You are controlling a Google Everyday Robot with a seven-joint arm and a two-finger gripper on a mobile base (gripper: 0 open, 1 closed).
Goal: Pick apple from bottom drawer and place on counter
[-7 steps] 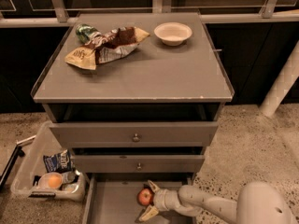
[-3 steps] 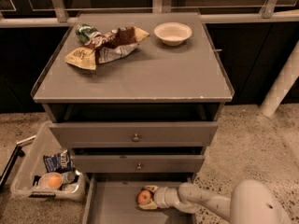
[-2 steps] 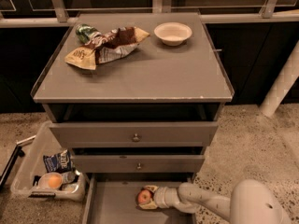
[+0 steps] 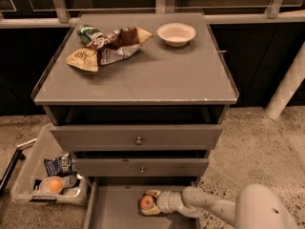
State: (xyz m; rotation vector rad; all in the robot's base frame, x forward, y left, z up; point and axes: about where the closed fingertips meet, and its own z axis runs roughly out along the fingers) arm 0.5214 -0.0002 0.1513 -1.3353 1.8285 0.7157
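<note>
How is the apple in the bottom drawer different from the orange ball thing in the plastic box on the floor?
The apple is red with a yellowish patch; the orange ball is paler and plain orange. The apple lies in the bottom drawer, held in the claw; the orange ball sits untouched in the plastic box, among packets. Both are small and round.

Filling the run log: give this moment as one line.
phase: grasp | gripper: in bottom drawer, shut on apple | apple: not yet on counter
</note>
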